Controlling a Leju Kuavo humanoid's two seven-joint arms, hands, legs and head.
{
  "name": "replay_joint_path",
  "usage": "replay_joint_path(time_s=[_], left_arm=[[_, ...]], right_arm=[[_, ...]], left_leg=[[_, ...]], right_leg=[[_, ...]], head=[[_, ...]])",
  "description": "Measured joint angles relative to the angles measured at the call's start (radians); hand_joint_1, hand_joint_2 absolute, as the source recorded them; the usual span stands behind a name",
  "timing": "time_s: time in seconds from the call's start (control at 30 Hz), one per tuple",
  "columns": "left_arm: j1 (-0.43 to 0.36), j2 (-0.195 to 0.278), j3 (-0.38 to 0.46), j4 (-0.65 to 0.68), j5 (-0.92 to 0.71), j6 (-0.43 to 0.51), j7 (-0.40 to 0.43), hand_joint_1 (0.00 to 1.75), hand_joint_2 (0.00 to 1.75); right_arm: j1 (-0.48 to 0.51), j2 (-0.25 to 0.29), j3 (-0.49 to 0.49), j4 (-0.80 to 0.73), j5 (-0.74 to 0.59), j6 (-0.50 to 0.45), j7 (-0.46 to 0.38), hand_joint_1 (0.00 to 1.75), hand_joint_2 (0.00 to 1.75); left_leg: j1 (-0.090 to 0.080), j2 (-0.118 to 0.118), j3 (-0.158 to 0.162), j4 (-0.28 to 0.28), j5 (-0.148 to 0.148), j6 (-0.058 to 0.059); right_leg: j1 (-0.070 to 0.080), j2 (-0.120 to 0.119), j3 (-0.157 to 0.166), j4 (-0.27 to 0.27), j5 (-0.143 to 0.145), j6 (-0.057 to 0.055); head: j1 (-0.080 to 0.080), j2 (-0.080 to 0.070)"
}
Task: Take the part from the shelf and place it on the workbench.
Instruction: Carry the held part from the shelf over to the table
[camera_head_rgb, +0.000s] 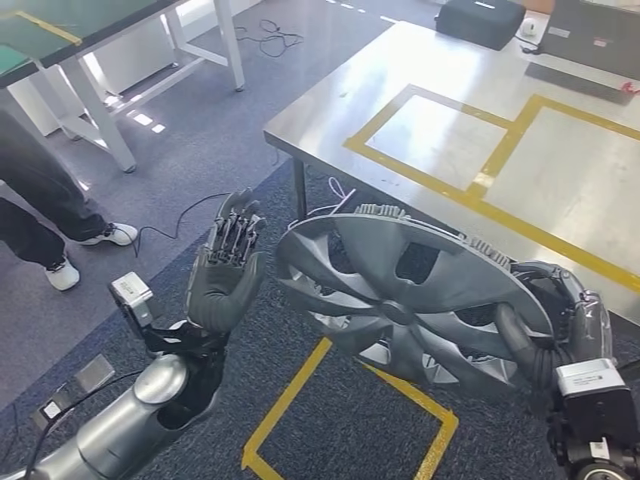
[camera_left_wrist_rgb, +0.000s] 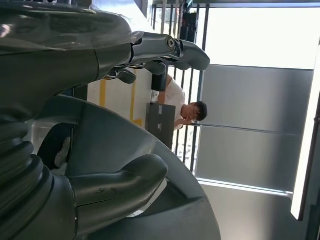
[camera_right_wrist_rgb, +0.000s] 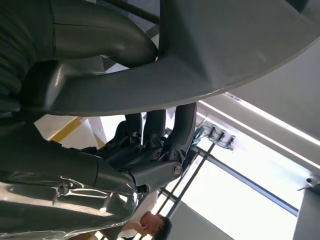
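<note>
Near the edge of the table (camera_head_rgb: 453, 100), the right hand (camera_head_rgb: 555, 325) holds the part (camera_head_rgb: 407, 280), a big grey wheel cover with curved spokes. Its thumb lies on top of the rim and its fingers curl under it, as the right wrist view shows. The part hangs in the air, a bit tilted, between the two hands and just in front of the table, above the floor. The left hand (camera_head_rgb: 226, 265) is wide, fingers up, holding nothing, just beside the other side of the part. To do this step well, I think the robot should bring the left hand under the rim so the part stays level, lift it over the table edge, and set it down flat inside the yellow lines (camera_head_rgb: 483, 170).
</note>
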Motion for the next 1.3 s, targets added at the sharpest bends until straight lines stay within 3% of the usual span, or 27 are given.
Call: replay_joint_path(time_s=[0.07, 0.17, 0.23, 0.33, 0.37, 0.4, 0.43, 0.5, 0.53, 0.57, 0.67, 0.73, 0.8, 0.87, 0.9, 0.93, 0.97, 1.0, 1.07, 1.1, 1.13, 1.2, 1.23, 1.3], left_arm=[[0.001, 0.0, 0.0, 0.0, -0.001, 0.003, 0.001, 0.0, 1.75], [0.002, 0.0, 0.0, 0.0, -0.003, 0.007, 0.0, 0.0, 1.75], [0.001, 0.001, 0.0, -0.001, -0.005, 0.007, 0.0, 0.0, 1.75], [0.003, 0.002, 0.001, -0.001, -0.006, 0.008, -0.001, 0.0, 1.75], [0.005, 0.002, 0.001, -0.001, -0.006, 0.009, -0.001, 0.0, 1.75], [0.006, 0.002, 0.001, -0.001, -0.006, 0.01, -0.001, 0.0, 1.75], [0.007, 0.002, 0.001, -0.001, -0.007, 0.011, -0.001, 0.0, 1.75], [0.007, 0.003, 0.001, -0.001, -0.007, 0.014, -0.001, 0.0, 1.75], [0.008, 0.003, 0.001, -0.001, -0.008, 0.015, 0.0, 0.0, 1.75], [0.009, 0.003, 0.001, -0.001, -0.008, 0.016, -0.001, 0.0, 1.75], [0.009, 0.002, 0.004, -0.004, -0.011, 0.017, -0.003, 0.0, 1.75], [0.007, 0.003, 0.004, -0.004, -0.013, 0.016, -0.003, 0.0, 1.75], [0.006, 0.002, 0.004, -0.004, -0.013, 0.015, -0.003, 0.0, 1.75], [0.006, 0.002, 0.004, -0.004, -0.013, 0.014, -0.003, 0.0, 1.75], [0.006, 0.001, 0.004, -0.004, -0.013, 0.013, -0.002, 0.0, 1.75], [0.006, 0.001, 0.004, -0.004, -0.012, 0.012, -0.002, 0.0, 1.75], [0.006, 0.001, 0.004, -0.004, -0.012, 0.012, -0.002, 0.0, 1.75], [0.006, 0.001, 0.004, -0.004, -0.012, 0.012, -0.001, 0.0, 1.75], [0.006, 0.0, 0.004, -0.003, -0.01, 0.012, 0.0, 0.0, 1.75], [0.005, 0.0, 0.003, -0.002, -0.008, 0.012, 0.001, 0.0, 1.75], [0.004, 0.0, 0.003, -0.001, -0.007, 0.011, 0.001, 0.0, 1.75], [-0.002, 0.001, 0.002, 0.001, -0.006, 0.01, 0.001, 0.0, 1.75], [-0.004, 0.001, 0.002, 0.0, -0.006, 0.01, -0.001, 0.0, 1.75], [-0.005, 0.002, 0.002, 0.001, -0.005, 0.009, -0.001, 0.0, 1.75]], right_arm=[[-0.003, 0.0, 0.0, 0.001, -0.001, 0.001, -0.002, 1.75, 1.75], [-0.005, 0.0, 0.0, 0.002, -0.002, 0.005, -0.006, 1.75, 1.75], [-0.007, 0.0, -0.001, 0.004, -0.002, 0.006, -0.007, 1.75, 1.75], [-0.009, 0.0, 0.001, 0.008, -0.004, 0.007, -0.011, 1.75, 1.75], [-0.009, 0.0, 0.001, 0.01, -0.005, 0.008, -0.013, 1.75, 1.75], [-0.009, 0.0, 0.001, 0.013, -0.005, 0.009, -0.013, 1.75, 1.75], [-0.009, 0.0, 0.001, 0.016, -0.006, 0.01, -0.014, 1.75, 1.75], [-0.01, 0.001, 0.001, 0.02, -0.008, 0.012, -0.016, 1.75, 1.75], [-0.011, 0.001, 0.001, 0.022, -0.011, 0.014, -0.019, 1.75, 1.75], [-0.012, 0.001, 0.001, 0.023, -0.016, 0.017, -0.021, 1.75, 1.75], [-0.013, 0.003, -0.001, 0.027, -0.032, 0.027, -0.027, 1.75, 1.75], [-0.015, 0.003, -0.002, 0.028, -0.041, 0.031, -0.03, 1.75, 1.75], [-0.017, 0.003, -0.002, 0.03, -0.046, 0.034, -0.032, 1.75, 1.75], [-0.017, 0.004, -0.002, 0.033, -0.052, 0.035, -0.033, 1.75, 1.75], [-0.017, 0.004, -0.002, 0.035, -0.054, 0.036, -0.034, 1.75, 1.75], [-0.017, 0.004, -0.002, 0.037, -0.055, 0.037, -0.034, 1.75, 1.75], [-0.017, 0.004, -0.002, 0.039, -0.056, 0.038, -0.034, 1.75, 1.75], [-0.017, 0.004, -0.002, 0.04, -0.057, 0.038, -0.035, 1.75, 1.75], [-0.019, 0.004, -0.002, 0.043, -0.061, 0.037, -0.036, 1.75, 1.75], [-0.02, 0.004, -0.002, 0.044, -0.063, 0.037, -0.038, 1.75, 1.75], [-0.022, 0.005, -0.002, 0.045, -0.065, 0.037, -0.039, 1.75, 1.75], [-0.025, 0.006, -0.003, 0.045, -0.067, 0.035, -0.042, 1.75, 1.75], [-0.027, 0.006, -0.004, 0.046, -0.067, 0.034, -0.043, 1.75, 1.75], [-0.029, 0.006, -0.006, 0.046, -0.068, 0.031, -0.046, 1.75, 1.75]], left_leg=[[0.0, -0.003, 0.005, 0.0, -0.009, -0.01], [0.0, 0.0, -0.006, 0.032, -0.006, -0.025], [0.001, 0.008, -0.067, 0.133, -0.009, -0.03], [0.002, 0.012, -0.209, 0.309, -0.075, -0.038], [0.003, 0.013, -0.237, 0.323, -0.088, -0.04], [0.003, 0.015, -0.247, 0.3, -0.08, -0.042], [0.004, 0.018, -0.24, 0.247, -0.047, -0.041], [0.003, 0.025, -0.206, 0.1, 0.065, -0.036], [0.001, 0.029, -0.191, 0.048, 0.105, -0.032], [-0.002, 0.03, -0.182, 0.018, 0.127, -0.027], [-0.006, 0.025, -0.152, 0.006, 0.111, -0.007], [-0.005, 0.024, -0.124, 0.004, 0.097, 0.008], [-0.005, 0.026, -0.106, 0.003, 0.082, 0.016], [-0.006, 0.026, -0.083, 0.003, 0.062, 0.018], [-0.006, 0.027, -0.067, 0.003, 0.049, 0.017], [-0.006, 0.028, -0.049, 0.003, 0.035, 0.017], [-0.006, 0.031, -0.029, 0.003, 0.02, 0.016], [-0.006, 0.034, -0.007, 0.003, 0.004, 0.013], [-0.01, 0.043, 0.026, 0.002, -0.027, 0.006], [-0.012, 0.049, 0.036, 0.0, -0.039, 0.0], [-0.015, 0.054, 0.042, -0.002, -0.046, -0.005], [-0.016, 0.061, 0.045, 0.009, -0.048, -0.014], [-0.014, 0.057, 0.031, 0.04, -0.041, -0.017], [-0.009, 0.045, -0.044, 0.158, -0.041, -0.024]], right_leg=[[0.008, 0.002, 0.026, -0.064, 0.02, -0.01], [0.007, 0.001, 0.051, -0.079, 0.013, -0.025], [0.004, 0.0, 0.072, -0.091, 0.006, -0.033], [0.005, 0.0, 0.095, -0.094, -0.016, -0.038], [0.005, 0.0, 0.107, -0.094, -0.026, -0.038], [0.005, 0.0, 0.121, -0.094, -0.037, -0.037], [0.005, 0.0, 0.137, -0.094, -0.049, -0.035], [0.006, 0.001, 0.164, -0.092, -0.074, -0.029], [0.008, 0.002, 0.172, -0.09, -0.087, -0.024], [0.009, 0.002, 0.177, -0.09, -0.098, -0.019], [0.006, 0.001, 0.188, -0.063, -0.112, -0.003], [0.002, 0.001, 0.169, -0.002, -0.12, 0.004], [0.002, 0.002, 0.108, 0.105, -0.147, 0.009], [0.002, 0.002, 0.023, 0.216, -0.203, 0.013], [0.002, 0.002, -0.011, 0.244, -0.229, 0.014], [0.002, 0.001, -0.03, 0.238, -0.24, 0.014], [0.002, -0.001, -0.035, 0.201, -0.227, 0.012], [0.004, -0.008, -0.031, 0.139, -0.179, 0.008], [0.015, -0.038, -0.024, 0.004, -0.031, -0.008], [0.021, -0.046, -0.02, -0.039, 0.024, -0.016], [0.024, -0.048, -0.019, -0.06, 0.05, -0.024], [0.022, -0.028, -0.003, -0.067, 0.042, -0.035], [0.018, -0.019, 0.006, -0.072, 0.038, -0.04], [0.014, -0.001, 0.026, -0.08, 0.027, -0.048]], head=[[0.002, 0.0], [0.0, 0.0], [-0.003, 0.0], [-0.008, 0.0], [-0.009, 0.0], [-0.011, 0.0], [-0.012, 0.0], [-0.013, 0.0], [-0.013, 0.0], [-0.012, 0.0], [-0.01, 0.0], [-0.01, 0.0], [-0.008, 0.0], [-0.005, 0.0], [-0.004, 0.0], [-0.004, 0.0], [-0.003, 0.0], [-0.002, 0.0], [0.004, 0.0], [0.006, 0.0], [0.008, 0.0], [0.007, 0.0], [0.007, 0.0], [0.004, 0.0]])
